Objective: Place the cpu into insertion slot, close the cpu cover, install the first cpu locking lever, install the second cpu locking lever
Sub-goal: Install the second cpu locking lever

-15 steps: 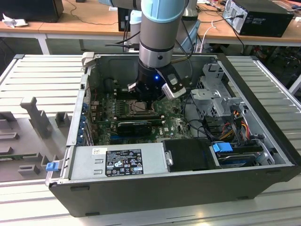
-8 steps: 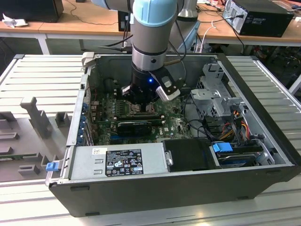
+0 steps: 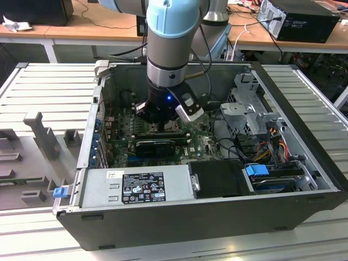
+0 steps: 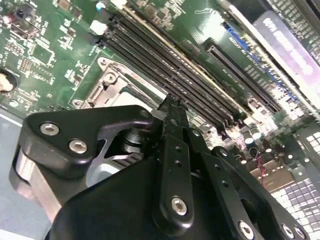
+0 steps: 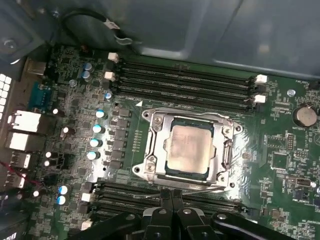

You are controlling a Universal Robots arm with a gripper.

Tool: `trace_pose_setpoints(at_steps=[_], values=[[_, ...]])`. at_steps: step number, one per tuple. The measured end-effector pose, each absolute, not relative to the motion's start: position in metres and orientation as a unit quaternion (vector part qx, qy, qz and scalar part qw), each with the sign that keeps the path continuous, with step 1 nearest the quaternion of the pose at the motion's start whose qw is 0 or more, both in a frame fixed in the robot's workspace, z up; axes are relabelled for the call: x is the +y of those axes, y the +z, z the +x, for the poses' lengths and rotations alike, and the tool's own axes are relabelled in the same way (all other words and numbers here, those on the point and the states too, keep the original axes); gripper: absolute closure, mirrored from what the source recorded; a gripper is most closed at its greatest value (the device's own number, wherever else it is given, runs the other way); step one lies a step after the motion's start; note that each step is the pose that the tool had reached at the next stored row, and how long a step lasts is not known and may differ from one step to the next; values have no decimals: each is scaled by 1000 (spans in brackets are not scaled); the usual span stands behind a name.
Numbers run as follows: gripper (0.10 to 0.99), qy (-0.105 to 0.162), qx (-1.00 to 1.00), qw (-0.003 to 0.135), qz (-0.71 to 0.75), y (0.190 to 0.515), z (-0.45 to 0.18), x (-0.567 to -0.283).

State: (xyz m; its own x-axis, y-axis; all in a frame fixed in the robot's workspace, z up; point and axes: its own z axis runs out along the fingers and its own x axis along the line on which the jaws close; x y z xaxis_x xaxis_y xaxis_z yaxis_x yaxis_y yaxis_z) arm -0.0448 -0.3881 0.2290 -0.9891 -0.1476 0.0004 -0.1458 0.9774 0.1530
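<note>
The cpu sits in the insertion slot under the closed cpu cover. The gripper, pinched shut and empty, hovers at the cover's six-o'clock edge. Pressing off-line, it could slip off a lever and scrape the motherboard.

You are looking at a ribbed grey metal worktop running under the open computer case. At twelve o'clock, a wooden desk is carrying cables, and at one o'clock another computer is sitting.

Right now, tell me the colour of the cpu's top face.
Silver-grey metal, clearest in the first wrist view: the cpu.
</note>
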Motion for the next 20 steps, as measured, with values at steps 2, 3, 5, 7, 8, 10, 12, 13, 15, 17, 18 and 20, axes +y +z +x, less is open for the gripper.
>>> trace_pose_setpoints(at_steps=[2,3,5,7,8,10,12,13,15,17,18,20], values=[[980,-80,-994,6,75,228,-49,-390],[980,-81,-994,6,76,224,-49,-390],[980,-81,-994,6,78,218,-50,-390],[980,-87,-993,6,83,214,-56,-391],[980,-91,-992,6,83,214,-58,-392],[980,-100,-991,5,85,212,-63,-394],[980,-109,-990,4,85,211,-67,-396],[980,-116,-990,4,86,210,-69,-398],[980,-127,-988,3,86,205,-70,-398],[980,-130,-988,2,86,204,-70,-398],[980,-131,-988,2,86,204,-71,-398],[980,-131,-988,2,86,202,-72,-398]])
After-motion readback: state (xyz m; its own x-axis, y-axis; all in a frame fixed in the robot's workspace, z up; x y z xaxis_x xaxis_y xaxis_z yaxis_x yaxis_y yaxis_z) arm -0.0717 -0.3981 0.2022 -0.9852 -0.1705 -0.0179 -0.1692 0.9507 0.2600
